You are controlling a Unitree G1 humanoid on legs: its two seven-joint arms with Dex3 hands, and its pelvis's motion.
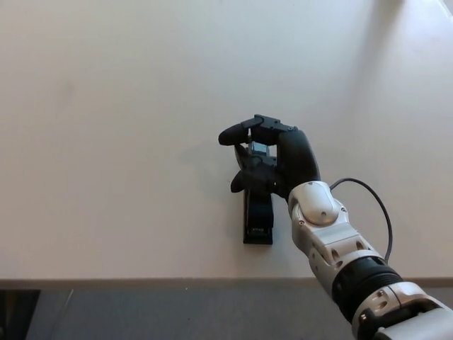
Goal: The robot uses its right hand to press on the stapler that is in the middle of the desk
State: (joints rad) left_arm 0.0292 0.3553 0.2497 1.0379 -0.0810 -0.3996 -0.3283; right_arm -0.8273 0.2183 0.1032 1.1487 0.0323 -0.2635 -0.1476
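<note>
A black stapler lies on the pale desk, its near end pointing toward the front edge. My right hand rests on top of its far half, fingers curled over it and thumb reaching across the stapler's left side. The far end of the stapler is hidden under the hand; a small metallic part shows between the fingers. My right forearm, white and grey, comes in from the lower right with a black cable looping beside it. My left hand does not show.
The front edge of the desk runs along the bottom of the picture, with grey floor below it. A shadow falls across the desk's far right corner.
</note>
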